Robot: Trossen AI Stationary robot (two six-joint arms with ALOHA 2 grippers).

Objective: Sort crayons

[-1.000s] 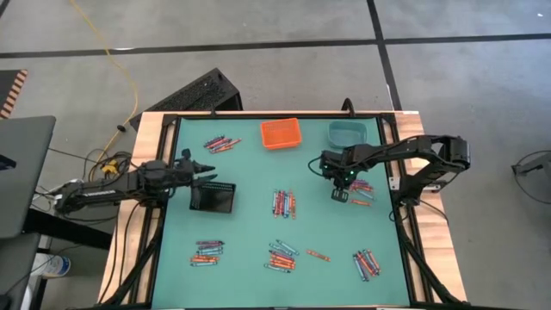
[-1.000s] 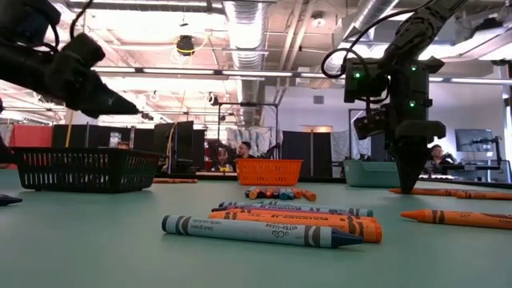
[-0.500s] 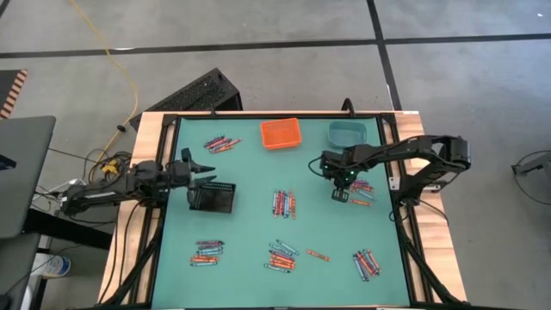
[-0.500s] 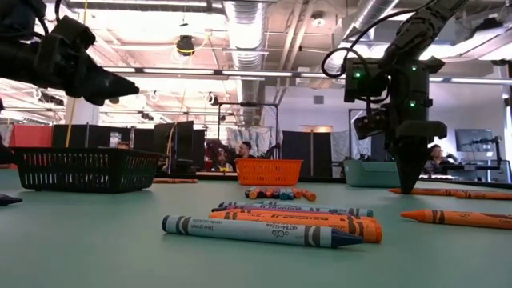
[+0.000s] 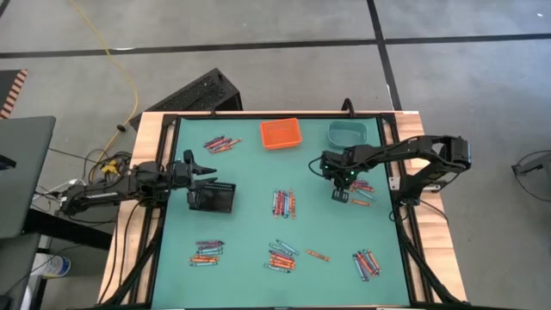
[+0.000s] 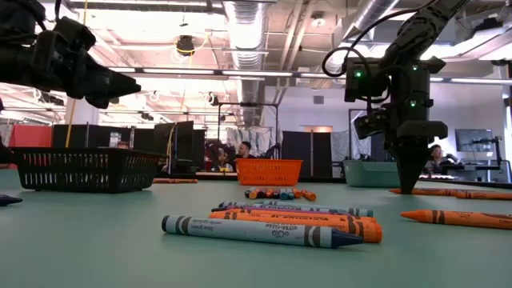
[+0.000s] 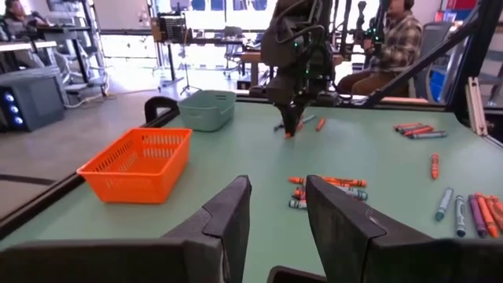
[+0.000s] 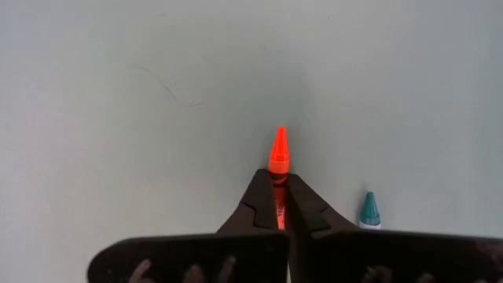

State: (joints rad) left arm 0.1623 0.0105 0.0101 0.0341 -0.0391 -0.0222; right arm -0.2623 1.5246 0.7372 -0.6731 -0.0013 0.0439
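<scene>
Crayons lie in several small heaps on the green table (image 5: 250, 172): one in the middle (image 5: 284, 203), one at the far left (image 5: 220, 143), others near the front (image 5: 281, 256). My right gripper (image 5: 340, 193) points down beside the right-hand heap (image 5: 362, 188), shut on an orange-red crayon (image 8: 278, 149). A teal crayon's tip (image 8: 368, 211) lies next to it. My left gripper (image 5: 205, 166) stands open and level above the black bin (image 5: 213, 198), with nothing between its fingers (image 7: 236, 212). My right gripper pinches the orange-red crayon between its two fingertips, coming from above and pointing down. The crayon's pointed end (image 8: 278, 146) sticks out past the fingertips; the fingers hide the rest. The fingertips (image 6: 408, 186) are low at the table; whether the crayon rests on it cannot be told.
An orange bin (image 5: 281, 133) and a teal bin (image 5: 348, 133) stand at the table's far edge. Loose crayons (image 6: 264, 230) lie near the front. People sit in the room beyond the table (image 7: 393, 39).
My left gripper has tipped up from slanting downward to level above the black bin, still open.
</scene>
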